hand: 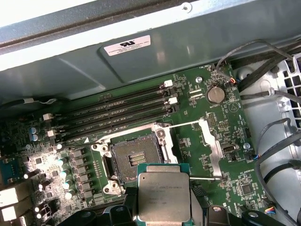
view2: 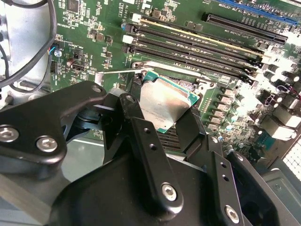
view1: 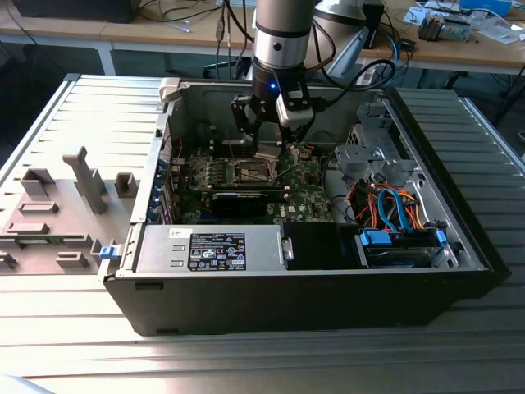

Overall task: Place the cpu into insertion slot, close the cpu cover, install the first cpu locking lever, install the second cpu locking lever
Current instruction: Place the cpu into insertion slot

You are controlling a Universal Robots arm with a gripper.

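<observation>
Claw (hand: 163, 213) pinching the cpu (hand: 163, 193) by two opposite edges, held over the board just beside the insertion slot (hand: 134, 157), which lies open and empty. Chip judged light, rigid, slick-faced. Underside likely fragile, so the edges are the place to grip.

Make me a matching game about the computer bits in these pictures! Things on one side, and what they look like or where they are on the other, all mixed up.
Things
1. chip
2. socket
3. round battery
4. memory slots

Descriptions
A. long and black, lying side by side
B. silver disc, flat on the green board
C. square and empty, dark in the middle
D. held by the gripper, not in place yet

Pairs: 1-D, 2-C, 3-B, 4-A
</observation>
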